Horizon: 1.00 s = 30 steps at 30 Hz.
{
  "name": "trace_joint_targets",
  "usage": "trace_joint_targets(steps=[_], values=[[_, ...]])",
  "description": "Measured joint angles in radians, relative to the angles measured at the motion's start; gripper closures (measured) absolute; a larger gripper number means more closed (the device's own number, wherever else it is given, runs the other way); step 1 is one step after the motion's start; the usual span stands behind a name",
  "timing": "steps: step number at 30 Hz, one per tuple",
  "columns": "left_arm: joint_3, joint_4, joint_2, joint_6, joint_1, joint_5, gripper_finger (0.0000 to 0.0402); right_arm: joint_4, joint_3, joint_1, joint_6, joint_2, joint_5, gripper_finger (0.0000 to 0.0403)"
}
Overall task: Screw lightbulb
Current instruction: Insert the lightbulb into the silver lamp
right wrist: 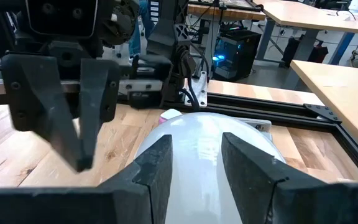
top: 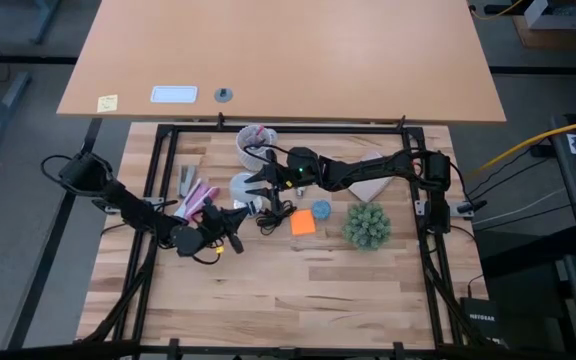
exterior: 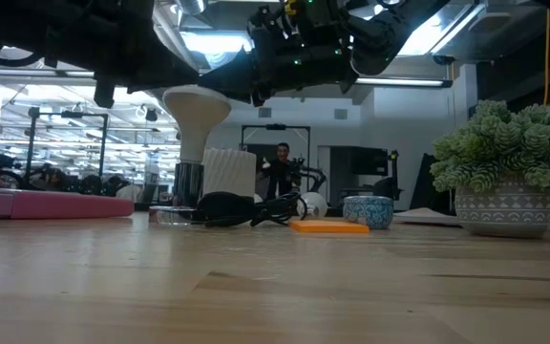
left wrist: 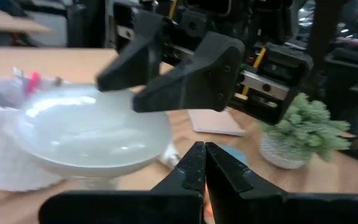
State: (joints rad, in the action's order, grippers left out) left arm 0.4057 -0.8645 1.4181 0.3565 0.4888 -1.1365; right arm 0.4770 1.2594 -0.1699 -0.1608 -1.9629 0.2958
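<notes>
The white frosted lightbulb [top: 243,187] stands upright, dome up, its narrow base in the silver socket [exterior: 187,182] on the table. It also shows in the low view [exterior: 197,107]. My right gripper [right wrist: 196,163] is open just over the dome [right wrist: 197,140], one finger on either side, and I see no touch. It also shows in the high view [top: 260,182]. My left gripper [left wrist: 204,163] is shut and empty, just nearer than the bulb and a little to its left. It also shows in the high view [top: 234,222].
A black cord [exterior: 256,212] lies by the socket. An orange sticky note [top: 302,222], a small blue bowl [top: 322,209] and a potted plant [top: 366,225] lie to the right. A pale cup of pens [top: 255,140] stands behind the bulb, pink items [top: 196,198] to its left.
</notes>
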Motion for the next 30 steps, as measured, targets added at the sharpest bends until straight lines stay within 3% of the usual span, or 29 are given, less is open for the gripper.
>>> trace_joint_targets(steps=[4,8,26,30], values=[[0.000,0.004,0.000,0.051,-0.042,0.122,0.0400,0.000,0.000,0.000,0.000,0.000,0.000,0.0260],[0.000,0.009,0.000,0.062,-0.080,0.170,0.0400,0.000,0.000,0.000,0.000,0.000,0.000,0.0260],[0.000,0.008,0.000,-0.038,-0.109,0.175,0.0400,0.000,0.000,0.000,0.000,0.000,0.000,0.0260],[0.000,-0.026,0.000,-0.059,-0.112,0.135,0.0400,0.000,0.000,0.000,0.013,0.000,0.000,0.0260]])
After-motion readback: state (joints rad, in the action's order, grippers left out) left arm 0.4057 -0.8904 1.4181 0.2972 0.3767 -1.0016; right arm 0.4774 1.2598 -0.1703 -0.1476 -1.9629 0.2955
